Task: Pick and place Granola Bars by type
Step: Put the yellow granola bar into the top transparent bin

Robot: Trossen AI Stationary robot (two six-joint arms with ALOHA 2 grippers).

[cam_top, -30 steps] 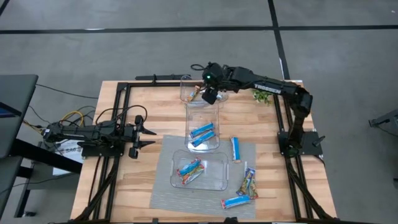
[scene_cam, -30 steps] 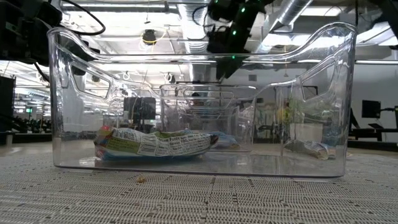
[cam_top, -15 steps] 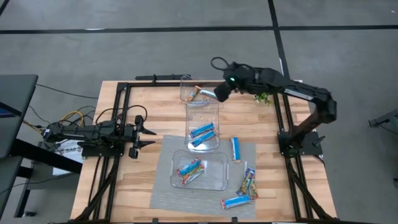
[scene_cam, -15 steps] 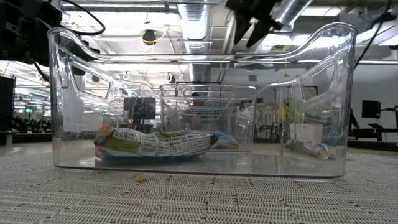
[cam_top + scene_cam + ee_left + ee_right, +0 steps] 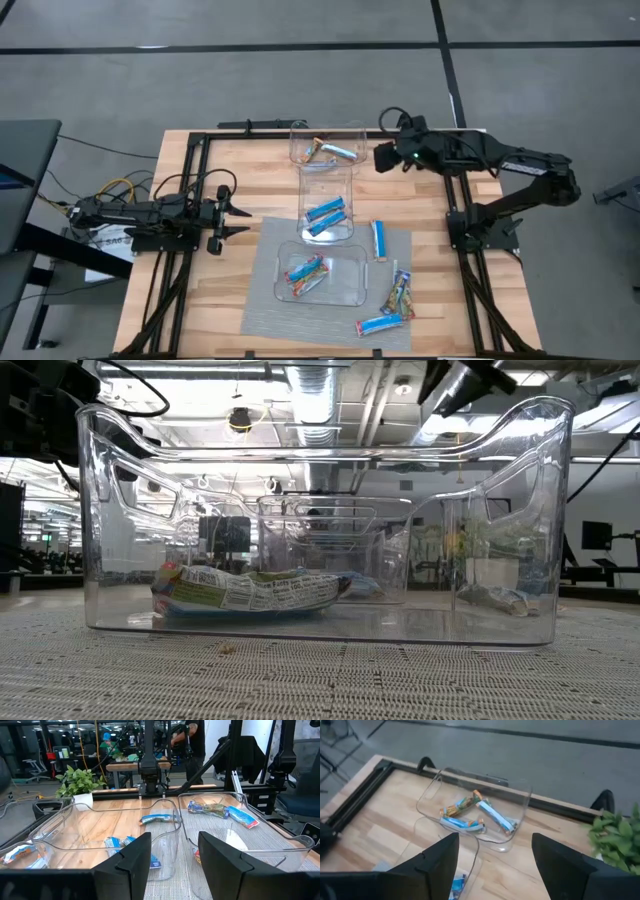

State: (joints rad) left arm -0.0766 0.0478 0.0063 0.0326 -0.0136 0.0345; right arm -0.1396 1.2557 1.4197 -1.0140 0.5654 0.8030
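My right gripper [image 5: 381, 158] [image 5: 495, 867] is open and empty, up in the air just right of the far clear bin [image 5: 300, 135]. That bin holds a brownish bar [image 5: 462, 805] and two blue bars [image 5: 496, 816]. The middle bin [image 5: 350, 190] has two blue bars [image 5: 325, 213], and the near bin [image 5: 355, 285] has multicoloured bars [image 5: 305, 272] [image 5: 250, 590]. On the grey mat lie a blue bar [image 5: 379, 240], multicoloured bars [image 5: 400, 292] and another blue bar [image 5: 385, 323]. My left gripper [image 5: 238, 211] [image 5: 172, 865] waits open at the table's left.
A small green plant [image 5: 425, 155] [image 5: 620, 827] stands at the far right corner, close under my right arm. Black frame rails [image 5: 190, 200] run along the table's edges. Bare wood lies between the left gripper and the bins. People and benches show in the room beyond.
My right gripper has drawn back from above the far bin toward the table's right edge and risen. A blue bar now shows lying in the far bin where the gripper stood. The left arm has kept still.
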